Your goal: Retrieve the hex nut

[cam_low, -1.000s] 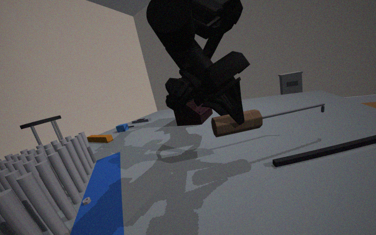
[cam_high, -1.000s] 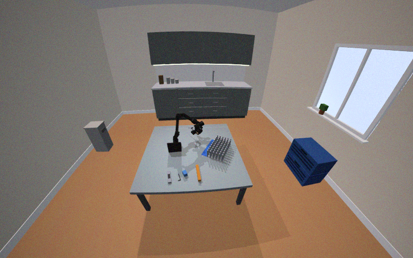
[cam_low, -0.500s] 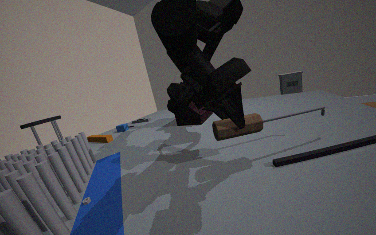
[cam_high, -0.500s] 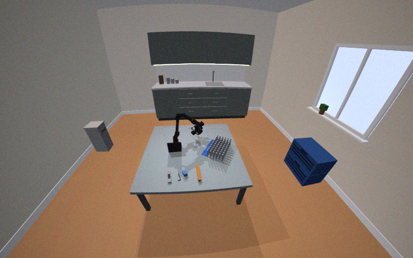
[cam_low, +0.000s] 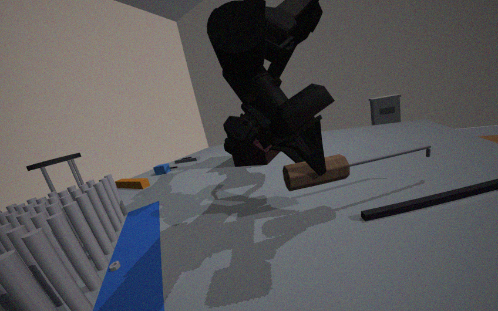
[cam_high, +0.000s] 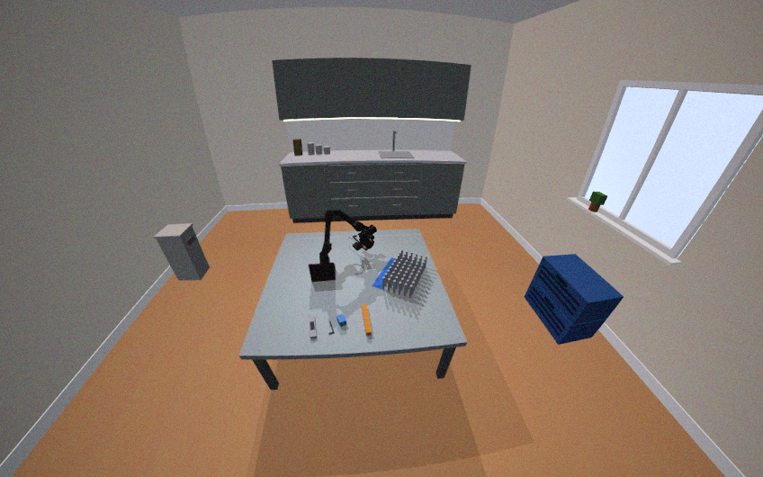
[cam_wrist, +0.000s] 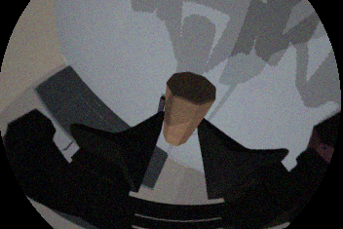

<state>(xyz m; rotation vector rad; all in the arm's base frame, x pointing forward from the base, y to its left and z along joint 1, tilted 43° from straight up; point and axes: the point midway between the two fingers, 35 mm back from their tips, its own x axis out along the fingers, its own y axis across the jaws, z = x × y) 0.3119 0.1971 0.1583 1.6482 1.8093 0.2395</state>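
The hex nut (cam_low: 114,266) lies on the blue taped strip (cam_low: 142,227) (cam_high: 378,283), close beside the front row of spacers. The metal spacers (cam_high: 405,274) (cam_low: 84,208) stand upright in a dense field behind the strip. My gripper (cam_low: 318,170) (cam_wrist: 181,117) is shut on the wooden handle (cam_low: 297,176) (cam_wrist: 191,110) of the hook tool. The tool is held above the table, outside the field and away from the nut. Its thin rod (cam_low: 390,155) points away from the spacers and ends in a short downward tip (cam_low: 427,152).
A black L-shaped bar (cam_low: 428,200) lies on the table (cam_low: 436,263) (cam_high: 289,296) near the held tool. An orange bar (cam_high: 366,319) (cam_low: 133,183), a blue block (cam_high: 341,319) (cam_low: 161,169), a small dark angled piece (cam_high: 331,327) and a grey item (cam_high: 312,328) lie farther off.
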